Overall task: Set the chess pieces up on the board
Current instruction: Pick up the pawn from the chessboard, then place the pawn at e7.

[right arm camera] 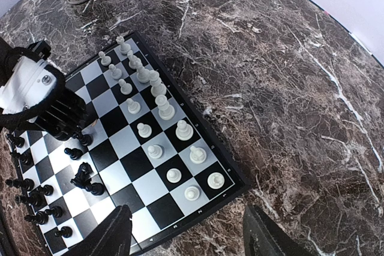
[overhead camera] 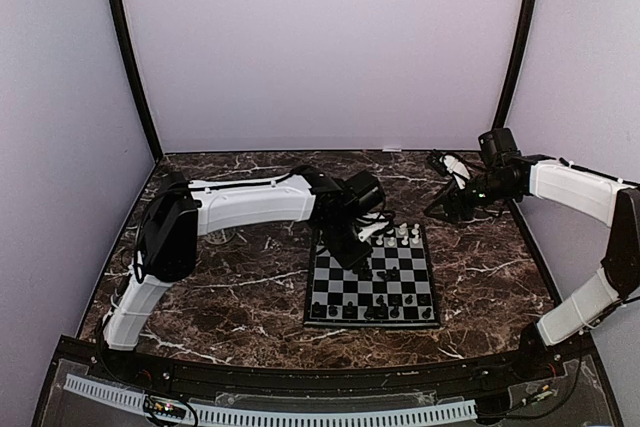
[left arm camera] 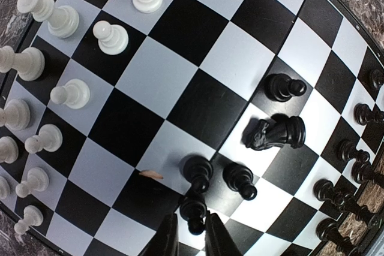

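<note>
Flanking a black pawn (left arm camera: 193, 205) between nearly closed fingertips, the left gripper (left arm camera: 192, 227) sits at six o'clock over the board (left arm camera: 204, 112); actual grip unclear. The right gripper (right arm camera: 187, 220) gapes empty, the board at its ten o'clock.

**Board** (overhead camera: 345, 282): a small, flat square with black and silver-grey checks and a thin black rim. It lies flat on the marbled tabletop (overhead camera: 250, 287).

**White pieces** (right arm camera: 155, 151): these stand upright in two ranks along the far edge, one to a square. The pawns stand in front and the taller figures behind.

**Black pieces** (overhead camera: 370, 311): most stand upright in rows along the near edge.

**Black knight** (left arm camera: 276, 133): this lies on its side toward mid-board.

**Lone black pawn** (left arm camera: 285, 87): this stands upright just beside the knight.

**Cluster of three black pawns** (left arm camera: 240, 180): these stand upright on neighbouring squares, close together and near the knight.
</note>
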Motion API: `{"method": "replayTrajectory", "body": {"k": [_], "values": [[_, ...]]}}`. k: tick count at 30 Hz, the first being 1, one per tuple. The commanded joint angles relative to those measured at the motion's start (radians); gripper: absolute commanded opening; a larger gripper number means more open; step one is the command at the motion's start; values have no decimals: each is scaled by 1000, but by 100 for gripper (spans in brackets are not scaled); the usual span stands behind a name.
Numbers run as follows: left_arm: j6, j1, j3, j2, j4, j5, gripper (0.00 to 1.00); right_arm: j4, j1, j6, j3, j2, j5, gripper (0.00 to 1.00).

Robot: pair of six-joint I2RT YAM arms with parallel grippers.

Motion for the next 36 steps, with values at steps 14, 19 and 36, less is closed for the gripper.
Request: {"method": "replayTrajectory", "body": {"k": [14,19,36], "values": [[52,-76,74,-31,-109,-17,5,7,8,-7,-3,12,-15,62],[56,-100,72,-35,-134,-14,4,5,13,-6,-1,17,-16,62],[57,-111,57,-34,-162,41,4,-1,20,-8,3,19,-13,61]]}}
